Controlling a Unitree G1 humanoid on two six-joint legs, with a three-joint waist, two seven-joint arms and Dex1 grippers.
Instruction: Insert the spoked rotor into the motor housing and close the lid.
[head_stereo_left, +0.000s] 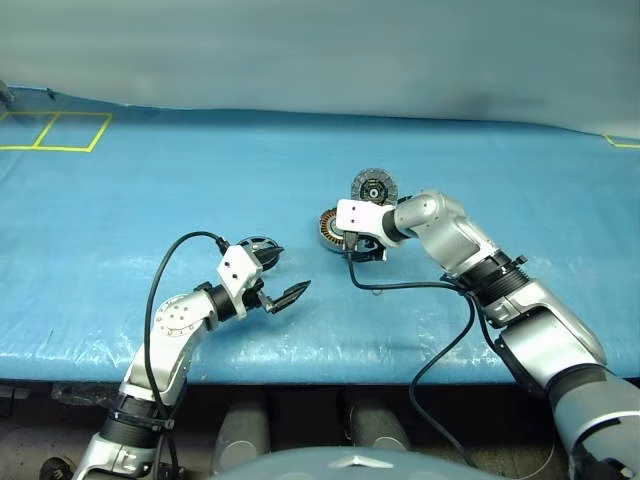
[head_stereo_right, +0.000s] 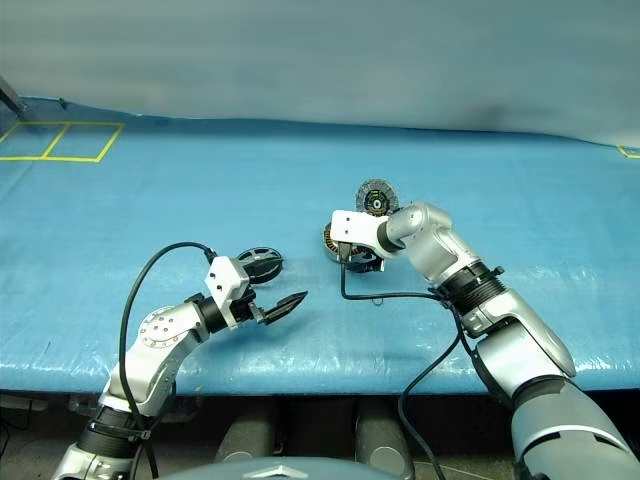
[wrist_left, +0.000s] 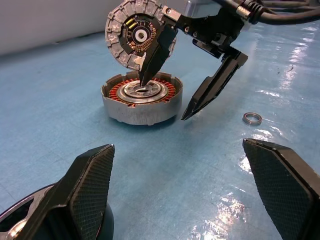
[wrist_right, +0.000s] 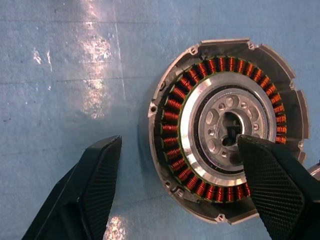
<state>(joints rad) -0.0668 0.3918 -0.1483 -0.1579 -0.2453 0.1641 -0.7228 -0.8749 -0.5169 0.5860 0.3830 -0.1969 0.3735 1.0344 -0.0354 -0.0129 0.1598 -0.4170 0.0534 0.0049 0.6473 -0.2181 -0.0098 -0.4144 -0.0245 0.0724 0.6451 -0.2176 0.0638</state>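
- Right end effector (wrist_left: 167, 97) hangs tilted down over the motor housing (wrist_left: 142, 97) mid-table, fingers spread wide w/ nothing between them; one fingertip (wrist_left: 146, 77) pokes at the housing's central hub, the other comes down just outside the rim on the blue table (head_stereo_left: 110, 230).
- Housing sits flat, open side up, copper windings ringing a silver centre plate; right wrist view shows one finger over the hub, the other over bare table beside the wall.
- Lid (wrist_left: 136, 34) stands on edge just behind the housing, ribbed pale rim & dark centre facing the robot; whether it touches the housing can't be told.
- Left end effector (head_stereo_left: 276, 276) hovers low nr the table's front edge, well apart from the housing, fingers spread, empty.
- Spoked rotor (head_stereo_left: 257, 245) lies flat on the table just behind the left end effector, beside one finger.
- Small metal ring (wrist_left: 252, 118) lies loose on the table nr the housing.
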